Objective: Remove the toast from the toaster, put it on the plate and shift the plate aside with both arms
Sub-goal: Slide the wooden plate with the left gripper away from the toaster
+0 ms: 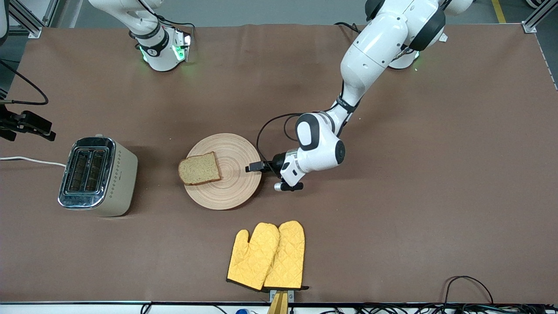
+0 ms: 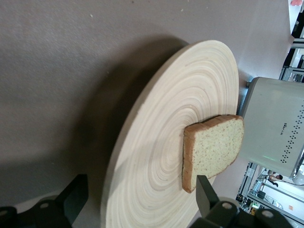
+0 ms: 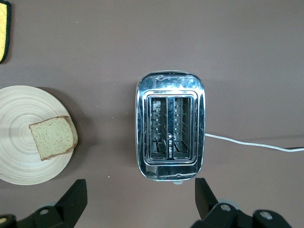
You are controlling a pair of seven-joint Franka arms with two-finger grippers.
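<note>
The toast (image 1: 199,168) lies flat on the round wooden plate (image 1: 231,185), near the rim toward the right arm's end of the table. My left gripper (image 1: 256,167) is low at the plate's rim toward the left arm's end. In the left wrist view the left gripper (image 2: 140,192) is open, with the plate's rim (image 2: 142,142) between its fingers (image 2: 205,192) and the toast (image 2: 213,149) farther in. My right gripper (image 3: 140,199) is open and empty, high over the table beside the toaster (image 3: 171,126). The right wrist view also shows the plate (image 3: 19,156) and the toast (image 3: 53,137).
A silver and beige two-slot toaster (image 1: 98,174) stands toward the right arm's end, its white cord (image 1: 30,160) running off the table. Two yellow quilted oven mitts (image 1: 267,255) lie nearer the front camera than the plate.
</note>
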